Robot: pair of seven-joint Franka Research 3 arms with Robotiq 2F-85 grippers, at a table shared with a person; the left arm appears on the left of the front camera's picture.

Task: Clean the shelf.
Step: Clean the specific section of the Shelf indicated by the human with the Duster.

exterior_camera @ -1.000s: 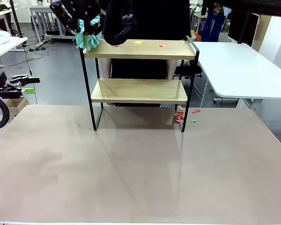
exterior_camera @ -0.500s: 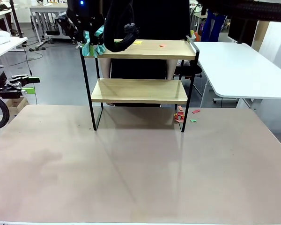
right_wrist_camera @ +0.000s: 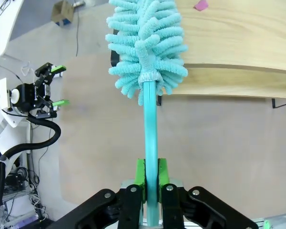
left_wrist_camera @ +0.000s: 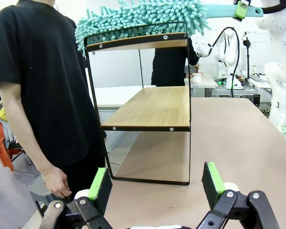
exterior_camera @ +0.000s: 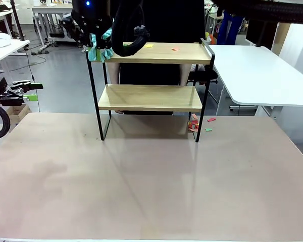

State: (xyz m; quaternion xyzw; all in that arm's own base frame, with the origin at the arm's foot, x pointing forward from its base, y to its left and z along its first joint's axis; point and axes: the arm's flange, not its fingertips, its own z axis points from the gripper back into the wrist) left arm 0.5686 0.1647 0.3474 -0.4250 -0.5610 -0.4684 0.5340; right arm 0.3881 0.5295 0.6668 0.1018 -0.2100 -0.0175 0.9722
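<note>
The shelf (exterior_camera: 149, 75) is found standing upright at the far side of the tabletop (exterior_camera: 151, 186), with a person (left_wrist_camera: 38, 71) in a black shirt stationed just behind it.

The right pincer (right_wrist_camera: 151, 177) is observed raised at the shelf's left end, pressed together on a teal duster (right_wrist_camera: 145, 43). The duster's slim handle is pinched between the green pads (right_wrist_camera: 140, 174). The fluffy head is laid on the left end of the upper board (exterior_camera: 192, 53) and overhangs the corner of the black frame.

The left pincer (left_wrist_camera: 156, 182) is held spread wide, with nothing between its pads. It is positioned low at the left of the tabletop, well apart from the shelf and directed toward it.

Small coloured paper scraps (exterior_camera: 148, 46) are noted on the upper board, toward its middle. A further cluster of scraps (exterior_camera: 194, 123) is recorded on the tabletop, just beside the shelf's right front leg.
</note>
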